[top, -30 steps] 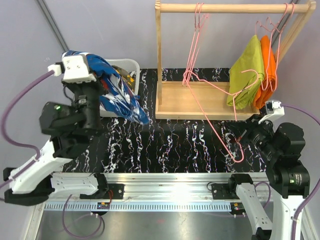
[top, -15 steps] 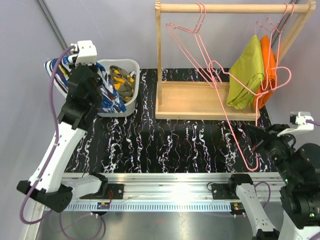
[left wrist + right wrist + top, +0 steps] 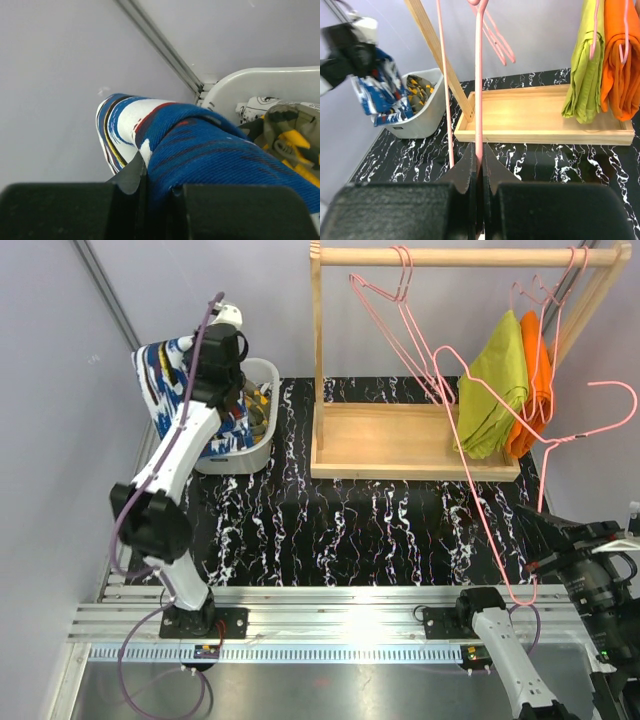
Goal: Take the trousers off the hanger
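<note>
My left gripper (image 3: 212, 365) is shut on the blue trousers (image 3: 165, 380) with white-red print and holds them in the air at the left rim of the white basket (image 3: 258, 448). In the left wrist view the blue cloth (image 3: 215, 155) sits between my fingers (image 3: 131, 175). The olive camouflage trousers (image 3: 290, 137) and the black-white print trousers (image 3: 260, 104) lie in the basket (image 3: 260, 80). My right gripper (image 3: 530, 568) is shut on the empty pink hanger (image 3: 470, 475). The hanger is in the air, free of the rail.
A wooden rack with a top rail (image 3: 470, 255) and a tray base (image 3: 400, 445) stands at the back. A lime-green garment (image 3: 495, 380) and an orange garment (image 3: 540, 370) hang on pink hangers at its right end. The table top is black marble print (image 3: 340, 530).
My left arm has come down with the blue trousers, which now hang at the basket's left rim. My right gripper has pulled the hanger's lower end nearer and to the right.
</note>
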### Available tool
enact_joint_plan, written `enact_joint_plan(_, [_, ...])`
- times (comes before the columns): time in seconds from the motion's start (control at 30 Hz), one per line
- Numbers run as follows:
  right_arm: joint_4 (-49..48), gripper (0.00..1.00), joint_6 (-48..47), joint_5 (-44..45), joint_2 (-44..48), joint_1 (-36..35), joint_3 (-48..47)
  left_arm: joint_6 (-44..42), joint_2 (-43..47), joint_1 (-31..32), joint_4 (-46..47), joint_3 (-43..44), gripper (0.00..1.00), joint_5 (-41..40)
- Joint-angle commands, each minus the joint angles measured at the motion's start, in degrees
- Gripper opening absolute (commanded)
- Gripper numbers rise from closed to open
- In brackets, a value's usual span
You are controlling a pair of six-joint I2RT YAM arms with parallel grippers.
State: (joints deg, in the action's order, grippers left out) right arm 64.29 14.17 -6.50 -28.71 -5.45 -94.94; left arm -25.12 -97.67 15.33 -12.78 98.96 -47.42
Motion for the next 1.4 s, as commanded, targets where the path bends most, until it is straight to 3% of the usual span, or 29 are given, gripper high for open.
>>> enact_joint_plan(0.0, [-1.6,0.00,0.9,0.3,-0.6,-0.7,-1.8,-3.6,-10.9,-0.1,4.9,13.7,0.00,-1.6])
enact_joint_plan(0.17, [-2.1,0.00,0.6,1.2,-0.8,-1.1,-0.4,0.9,-28.7,0.0,-3.9,30.4,0.00,1.3])
enact_joint_plan(0.33, [-2.4,0.00,-0.1,1.8,-2.0,-2.4,-0.3,3.2,-39.7,0.0,-5.9,33.3,0.00,1.3])
enact_joint_plan(0.47, [-2.7,0.00,-0.6,2.8,-2.5,-3.2,-0.2,6.5,-43.0,0.0,-9.4,32.8,0.01,3.8])
enact_joint_plan(0.6, [-2.9,0.00,-1.0,3.5,-2.5,-3.2,0.4,16.1,-46.1,-0.2,-15.7,35.2,0.02,7.9])
enact_joint_plan(0.67, [-3.2,0.00,-1.1,4.2,-2.2,-3.2,0.7,20.6,-46.9,-0.8,-20.3,35.4,0.00,14.0])
enact_joint_plan(0.7, [-3.1,0.00,-1.2,4.6,-2.4,-3.2,0.7,22.6,-48.9,-0.7,-22.4,40.7,0.00,12.5])
enact_joint_plan(0.8, [-3.1,0.00,-1.6,4.9,-2.7,-3.2,0.7,27.0,-46.7,-1.3,-24.5,39.0,0.01,16.2])
enact_joint_plan(0.9, [-3.4,0.00,-1.8,5.0,-2.9,-3.2,0.7,30.5,-43.8,-1.9,-23.8,36.2,0.17,19.7])
enact_joint_plan(1.0, [-3.2,0.00,-3.1,9.5,-4.1,-3.2,1.3,33.6,-43.4,-2.2,-28.3,39.6,0.30,23.2])
enact_joint_plan(1.07, [-2.8,0.00,-4.3,12.2,-5.0,-3.2,1.9,35.5,-40.5,-2.2,-29.8,38.8,0.80,25.8])
enact_joint_plan(1.1, [-2.9,0.00,-4.6,14.8,-5.4,-3.2,2.5,36.2,-39.0,-2.2,-29.5,37.5,0.94,26.6])
enact_joint_plan(1.13, [-2.9,0.00,-5.1,16.0,-5.6,-3.3,2.8,36.9,-36.7,-2.2,-29.1,36.1,0.99,27.5])
enact_joint_plan(1.23, [-4.0,0.00,-5.7,19.1,-6.7,-3.2,5.4,39.5,-28.3,-2.9,-27.0,31.3,0.99,35.0])
enact_joint_plan(1.37, [-7.9,0.00,-6.1,16.8,-9.8,-3.2,10.4,42.2,-18.8,-4.7,-28.9,32.6,0.99,39.0])
